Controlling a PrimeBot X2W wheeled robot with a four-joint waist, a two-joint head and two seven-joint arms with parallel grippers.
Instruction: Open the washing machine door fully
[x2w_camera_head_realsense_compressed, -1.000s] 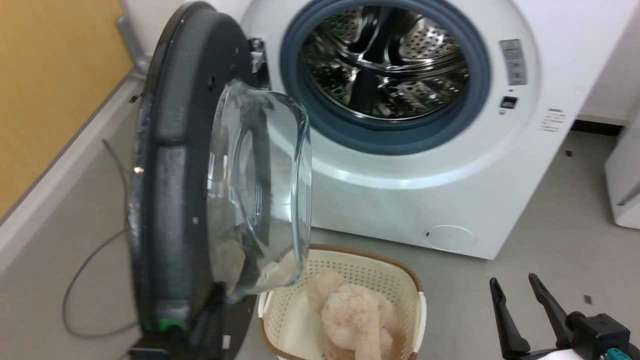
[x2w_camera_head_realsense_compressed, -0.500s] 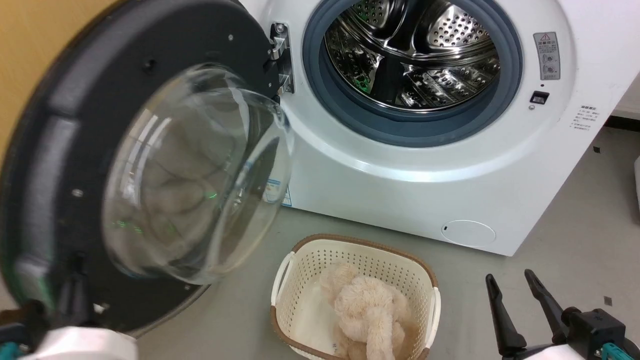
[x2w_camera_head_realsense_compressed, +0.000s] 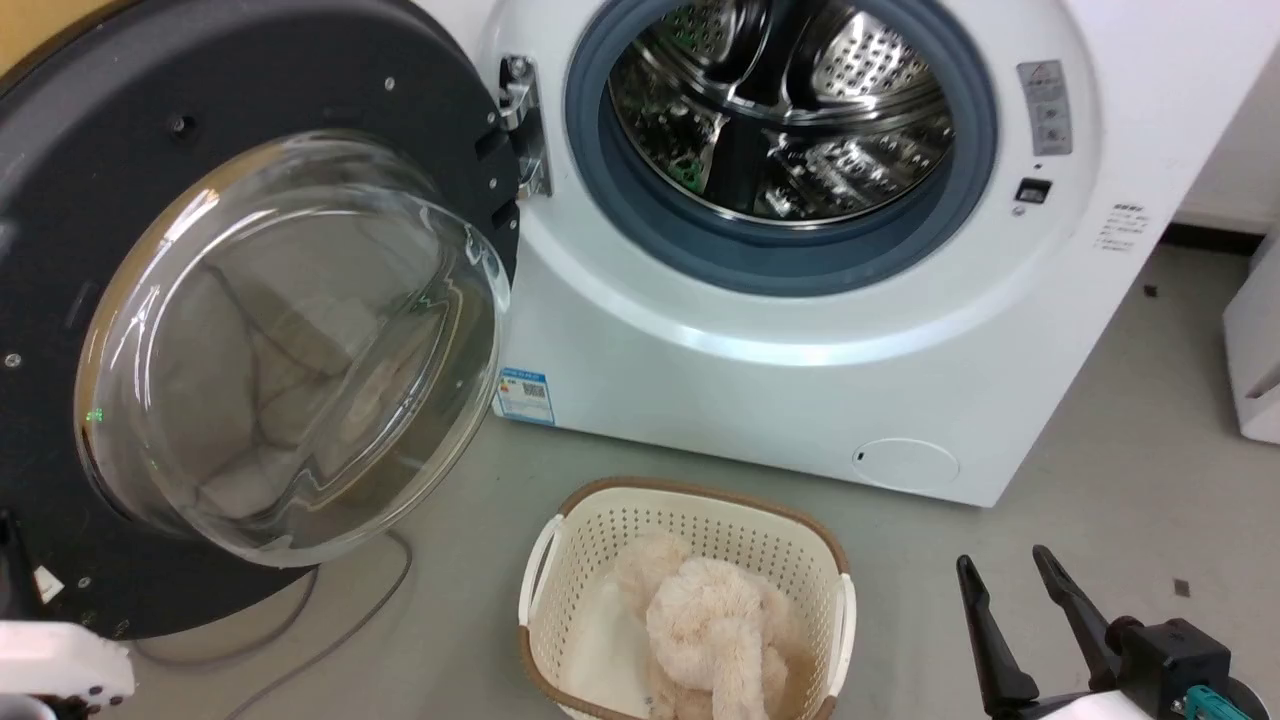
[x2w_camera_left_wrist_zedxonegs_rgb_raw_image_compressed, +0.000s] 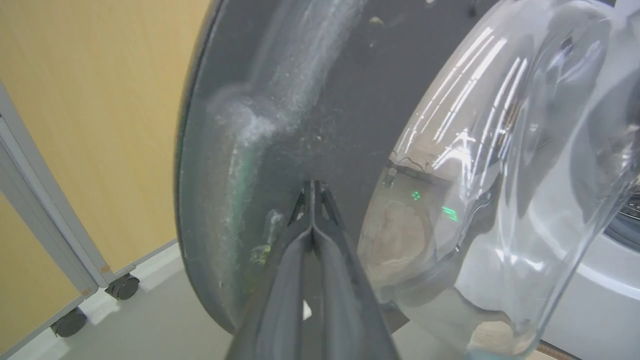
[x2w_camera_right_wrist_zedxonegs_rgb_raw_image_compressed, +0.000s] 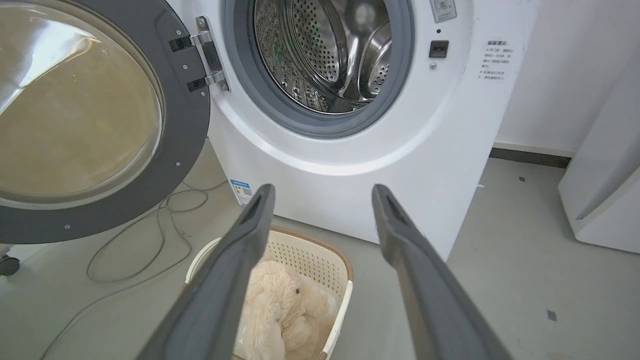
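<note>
The washing machine door (x2w_camera_head_realsense_compressed: 300, 80) hangs swung out to the left of the white washing machine (x2w_camera_head_realsense_compressed: 800, 380). Its dark grey inner rim and clear glass bowl (x2w_camera_head_realsense_compressed: 290, 340) face me, and the steel drum (x2w_camera_head_realsense_compressed: 780, 110) is exposed. In the left wrist view my left gripper (x2w_camera_left_wrist_zedxonegs_rgb_raw_image_compressed: 311, 187) is shut and empty. Its tips lie close against the door's inner rim (x2w_camera_left_wrist_zedxonegs_rgb_raw_image_compressed: 310, 100), beside the glass bowl (x2w_camera_left_wrist_zedxonegs_rgb_raw_image_compressed: 500, 175). My right gripper (x2w_camera_head_realsense_compressed: 1000, 556) stands open and empty at the lower right, away from the door (x2w_camera_right_wrist_zedxonegs_rgb_raw_image_compressed: 185, 125). Its fingers (x2w_camera_right_wrist_zedxonegs_rgb_raw_image_compressed: 235, 260) spread to the right of the basket.
A cream basket (x2w_camera_head_realsense_compressed: 560, 540) holding a beige plush toy (x2w_camera_head_realsense_compressed: 700, 620) sits on the floor before the machine. A grey cable (x2w_camera_head_realsense_compressed: 330, 620) lies under the door. A white appliance (x2w_camera_head_realsense_compressed: 1260, 350) stands at right. A yellow panel on casters (x2w_camera_left_wrist_zedxonegs_rgb_raw_image_compressed: 120, 287) is beyond the door.
The door has swung farther out to the left, from nearly edge-on to showing its whole inner face. The head view shifted a little. The right gripper kept its place.
</note>
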